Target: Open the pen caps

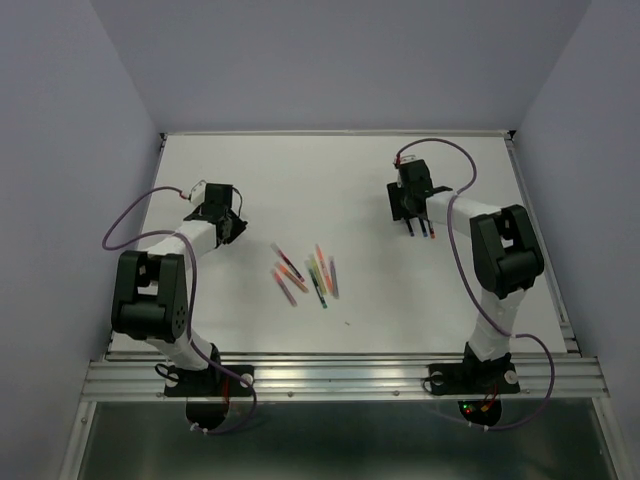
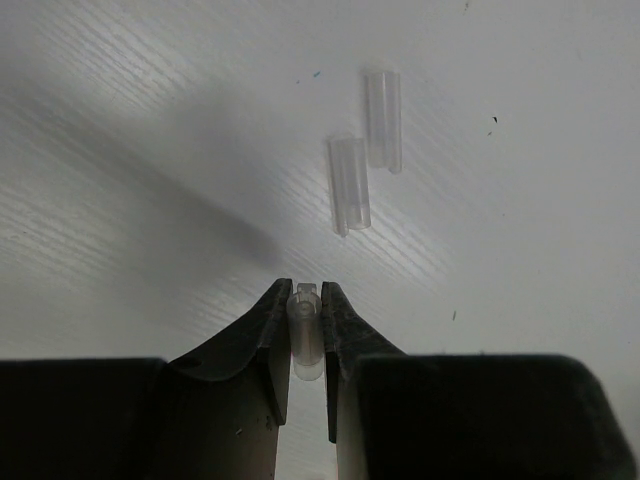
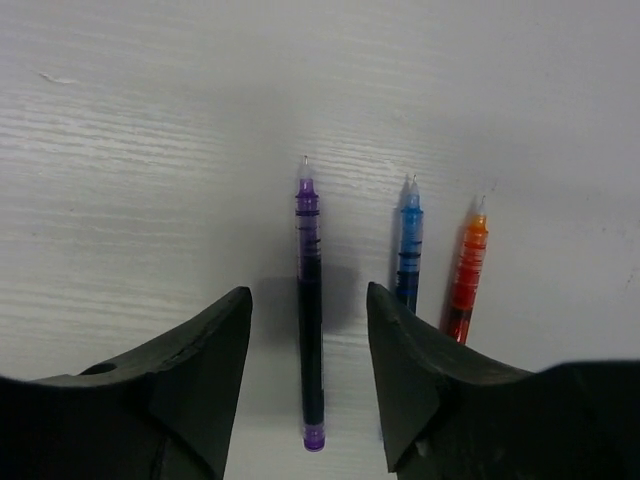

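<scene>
Your left gripper (image 2: 306, 292) is pressed together on a small clear plastic pen cap (image 2: 306, 345), pinched lengthwise between its tips just above the white table (image 2: 120, 150). Two more clear plastic caps (image 2: 350, 185) lie close together on the table just ahead of it.

Your right gripper (image 3: 308, 290) stands spread. A thin purple pen (image 3: 310, 330) lies flat between the jaws, touching neither, its bare tip pointing away. Just beside it lie a blue pen (image 3: 409, 245) and an orange pen (image 3: 467, 270), tips also bare.

I judge you are at the put-down step: one pen is pulled apart and its halves are being parked on opposite sides. Next, open the left jaws low so the cap drops beside the other two without rolling, and lift the right arm straight up, clear of the row. The loose cluster of thin coloured pens (image 1: 305, 275) mid-table looks like what remains; whether those are capped I cannot tell.
</scene>
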